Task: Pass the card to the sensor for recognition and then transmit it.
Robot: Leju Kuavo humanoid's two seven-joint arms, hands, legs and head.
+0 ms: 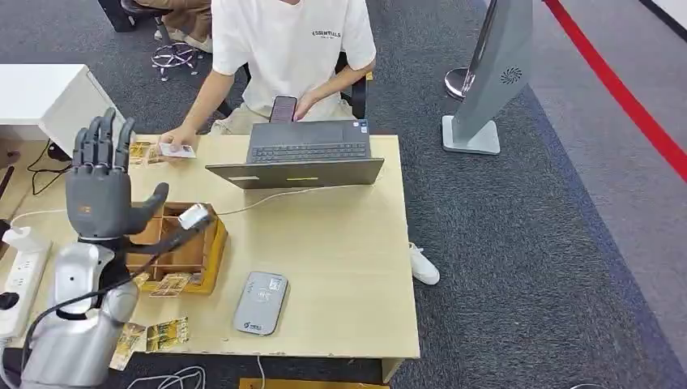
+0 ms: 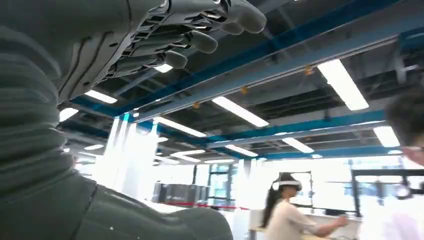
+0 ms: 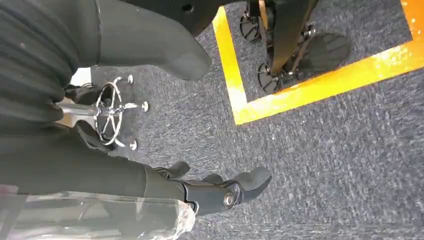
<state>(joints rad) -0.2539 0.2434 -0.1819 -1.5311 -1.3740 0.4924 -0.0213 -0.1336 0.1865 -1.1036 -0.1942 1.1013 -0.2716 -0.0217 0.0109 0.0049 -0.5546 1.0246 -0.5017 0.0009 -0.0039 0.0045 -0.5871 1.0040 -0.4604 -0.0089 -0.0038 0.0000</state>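
My left hand (image 1: pixel 100 185) is raised above the table's left side with its palm facing forward, fingers spread upward and nothing in it. The left wrist view shows that left hand (image 2: pixel 150 45) bare against a ceiling. A grey card sensor (image 1: pixel 261 302) lies flat near the table's front edge. Across the table a person's hand (image 1: pixel 180 138) holds a card (image 1: pixel 177 151). More cards (image 1: pixel 167 334) lie at the front left corner, and another card (image 1: pixel 171 284) lies beside the wooden box (image 1: pixel 212 243). My right hand (image 3: pixel 125 175) hangs over grey carpet, holding nothing.
An open laptop (image 1: pixel 301 158) stands at the table's far side, before a seated person (image 1: pixel 290 49) holding a phone. A white power strip (image 1: pixel 20 275) lies at the far left. A grey floor stand (image 1: pixel 486 81) stands to the right of the table.
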